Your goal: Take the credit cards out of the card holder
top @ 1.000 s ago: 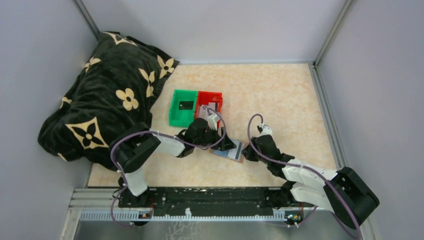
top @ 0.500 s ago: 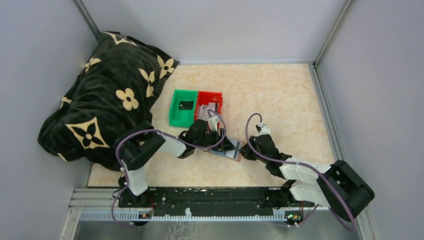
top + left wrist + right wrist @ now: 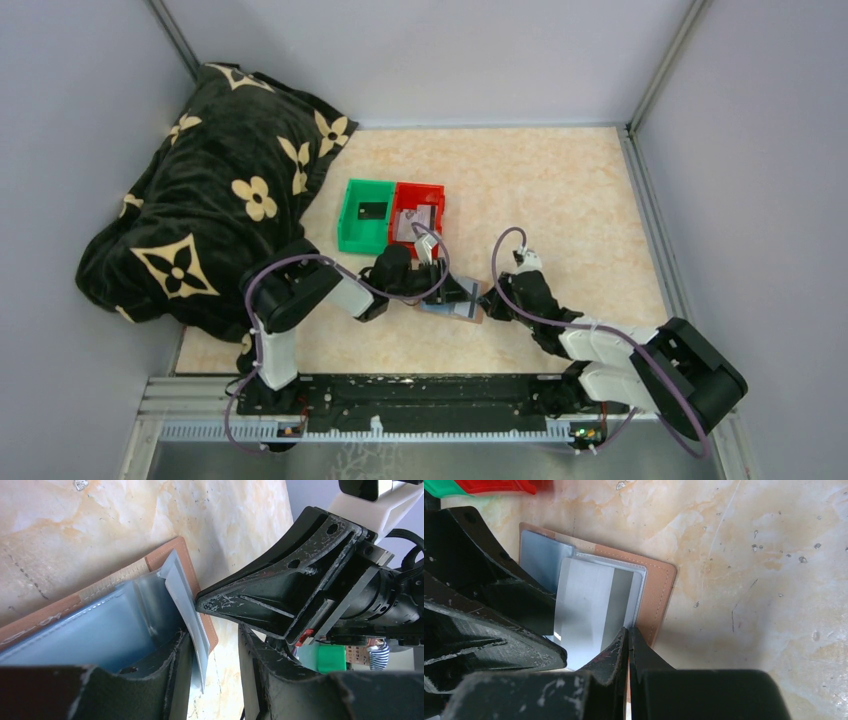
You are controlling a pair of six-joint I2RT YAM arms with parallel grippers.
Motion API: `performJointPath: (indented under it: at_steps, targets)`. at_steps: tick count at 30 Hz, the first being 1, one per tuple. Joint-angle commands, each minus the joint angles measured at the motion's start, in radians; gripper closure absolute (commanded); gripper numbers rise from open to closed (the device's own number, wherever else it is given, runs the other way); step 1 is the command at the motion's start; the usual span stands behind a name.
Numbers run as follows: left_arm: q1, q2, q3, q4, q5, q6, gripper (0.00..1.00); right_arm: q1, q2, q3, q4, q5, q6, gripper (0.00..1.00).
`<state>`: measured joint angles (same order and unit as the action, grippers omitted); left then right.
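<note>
Right tool (image 3: 628, 631) closed, card holder (image 3: 659, 595) edge — at tips

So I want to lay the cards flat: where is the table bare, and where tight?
Bare: the table from the red bin to the right wall, and the strip between card holder and the near rail. Tight: around the card holder, where left gripper and right gripper meet.

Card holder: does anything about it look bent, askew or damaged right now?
Yes. On the card holder, the pale pocket edge curls up off the tan leather, between the fingers of the left gripper. No tear shows.
</note>
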<state>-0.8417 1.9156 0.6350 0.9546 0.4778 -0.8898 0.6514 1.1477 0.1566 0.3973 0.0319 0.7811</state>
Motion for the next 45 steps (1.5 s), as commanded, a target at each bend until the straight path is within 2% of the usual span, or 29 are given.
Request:
performJointPath:
  at_steps: [1, 9, 15, 29, 36, 42, 45]
  targets:
    - [-0.028, 0.026, 0.011, 0.071, 0.077, -0.033, 0.56, 0.008, 0.032, -0.022, -0.037, -0.033, 0.003, 1.00]
    - [-0.037, 0.061, 0.040, 0.070, 0.092, -0.045, 0.55, 0.007, 0.054, -0.025, -0.017, -0.039, 0.004, 1.00]
    - [-0.047, 0.106, 0.049, 0.153, 0.114, -0.102, 0.55, 0.008, 0.066, -0.029, -0.004, -0.043, 0.007, 1.00]
    - [0.000, 0.059, -0.072, 0.288, 0.134, -0.154, 0.57, 0.007, 0.054, -0.035, -0.031, 0.000, 0.042, 1.00]
    - [0.030, 0.024, -0.130, 0.297, 0.133, -0.143, 0.57, 0.007, 0.059, -0.035, -0.029, 0.002, 0.046, 1.00]
    - [0.060, -0.003, -0.169, 0.301, 0.139, -0.135, 0.61, 0.007, 0.073, -0.027, -0.026, 0.002, 0.046, 1.00]
    - [0.071, -0.012, -0.184, 0.301, 0.140, -0.131, 0.67, 0.006, 0.084, -0.022, -0.022, 0.000, 0.044, 1.00]
